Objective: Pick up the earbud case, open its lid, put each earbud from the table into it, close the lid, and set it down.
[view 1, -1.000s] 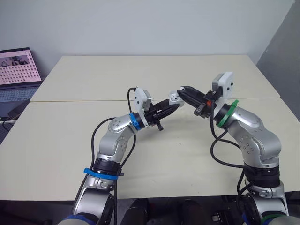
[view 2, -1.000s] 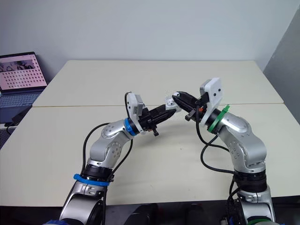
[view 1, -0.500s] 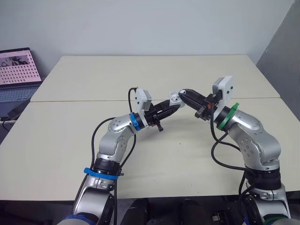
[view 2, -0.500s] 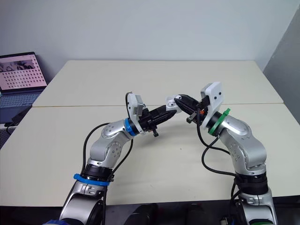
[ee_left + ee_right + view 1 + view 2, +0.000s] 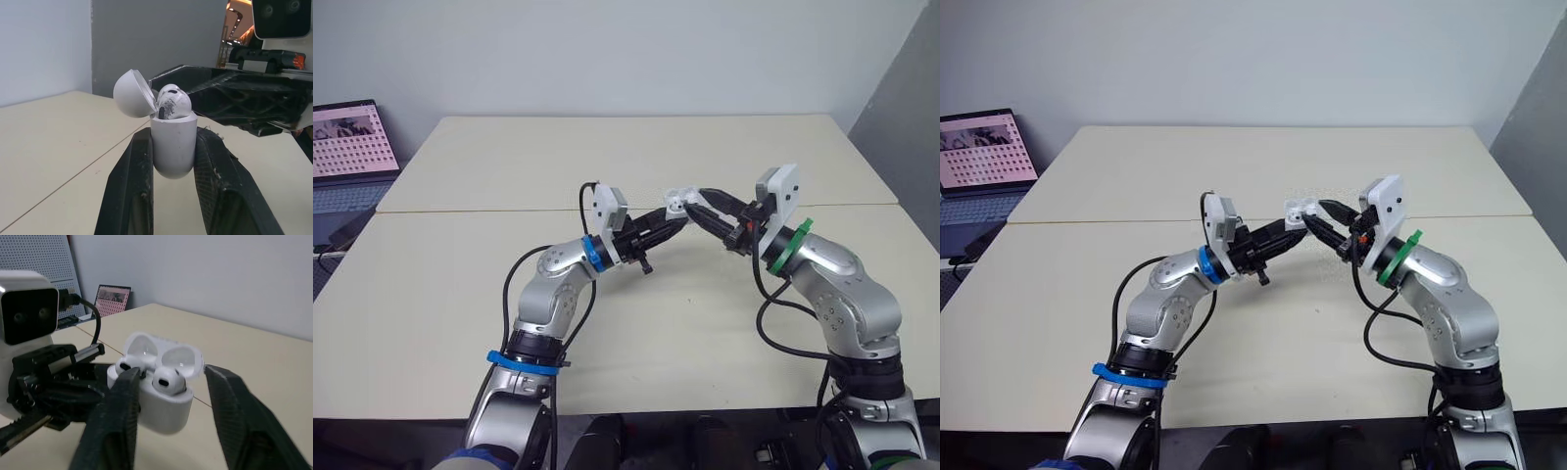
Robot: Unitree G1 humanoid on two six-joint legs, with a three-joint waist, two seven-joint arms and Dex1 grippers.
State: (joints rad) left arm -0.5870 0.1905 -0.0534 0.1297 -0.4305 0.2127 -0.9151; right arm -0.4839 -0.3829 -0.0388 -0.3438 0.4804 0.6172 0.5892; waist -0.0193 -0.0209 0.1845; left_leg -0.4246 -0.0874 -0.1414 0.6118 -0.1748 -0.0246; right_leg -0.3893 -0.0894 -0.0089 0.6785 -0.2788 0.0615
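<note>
A laptop (image 5: 347,137) sits off to the far left, past the table (image 5: 509,166). The left claw (image 5: 664,223) is closed tight on the bottom of the white earbud case (image 5: 172,147) and holds it up above the table. The lid (image 5: 131,94) is flipped open, and two earbuds (image 5: 166,378) sit inside. The right claw (image 5: 173,372) is partly open and holds nothing. Its two fingers (image 5: 230,411) stand one on each side of the case's top, very close to it.
</note>
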